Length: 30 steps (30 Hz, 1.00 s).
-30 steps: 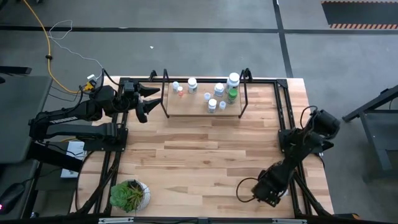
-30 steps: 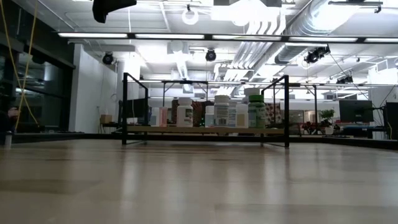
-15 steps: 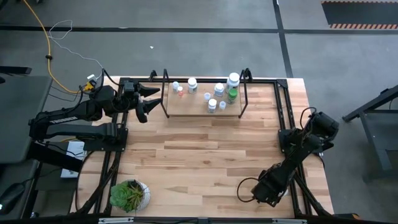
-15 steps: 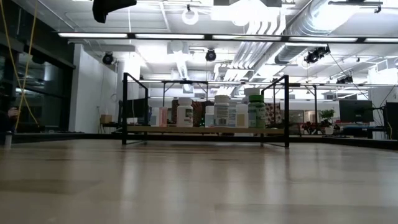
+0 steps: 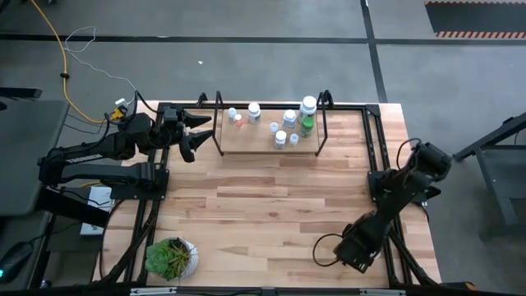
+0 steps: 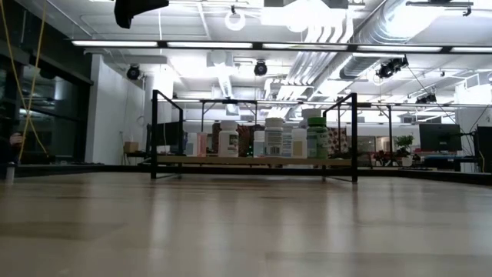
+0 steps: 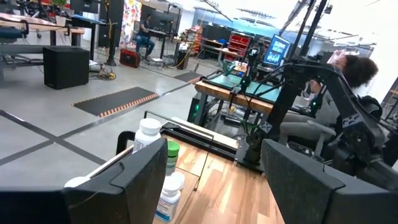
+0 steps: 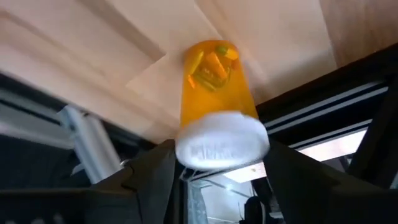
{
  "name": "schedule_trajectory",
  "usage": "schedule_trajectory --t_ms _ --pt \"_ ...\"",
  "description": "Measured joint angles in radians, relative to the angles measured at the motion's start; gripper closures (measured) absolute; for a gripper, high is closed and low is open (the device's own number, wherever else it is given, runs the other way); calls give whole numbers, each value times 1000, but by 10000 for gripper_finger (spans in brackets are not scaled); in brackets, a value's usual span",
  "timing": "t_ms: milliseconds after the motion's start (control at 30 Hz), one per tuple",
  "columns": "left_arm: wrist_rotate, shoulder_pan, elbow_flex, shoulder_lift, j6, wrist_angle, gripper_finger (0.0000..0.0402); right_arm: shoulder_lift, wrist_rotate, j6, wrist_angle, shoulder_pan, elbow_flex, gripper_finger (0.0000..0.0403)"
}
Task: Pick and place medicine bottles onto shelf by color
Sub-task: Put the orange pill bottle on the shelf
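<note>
From above, the right hand (image 5: 355, 251) sits at the table's (image 5: 263, 205) near right edge, well apart from the shelf (image 5: 255, 141); the left hand (image 5: 191, 136), fingers apart and empty, waits beside it. In the right wrist view, fingers (image 8: 152, 171) flank an orange bottle (image 8: 217, 106), light, stiff and slick, gripped near its cap; whether clamped, I cannot tell.

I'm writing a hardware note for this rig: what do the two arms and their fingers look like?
Both arms are dark, near-black jointed links. The left arm ends in the left gripper with two flat, angular black fingers; a small yellow part sits by its wrist. The right arm ends in the right gripper, trailed by a looping black cable.
</note>
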Motion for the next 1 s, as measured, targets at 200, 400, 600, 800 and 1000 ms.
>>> schedule_trajectory --t_ms 200,400,600,800,1000 --pt "-1 0 0 0 0 0 151 -98 43 0 -1 -34 1 209" --pt "-1 0 0 0 0 0 151 -118 96 0 -27 -57 1 234" --pt "-3 0 0 0 0 0 151 -118 139 -3 -24 -70 1 238" --pt "-3 0 0 0 0 0 151 -118 180 68 43 -69 1 238" --pt "0 0 0 0 0 0 151 -118 334 316 159 -56 -11 217"
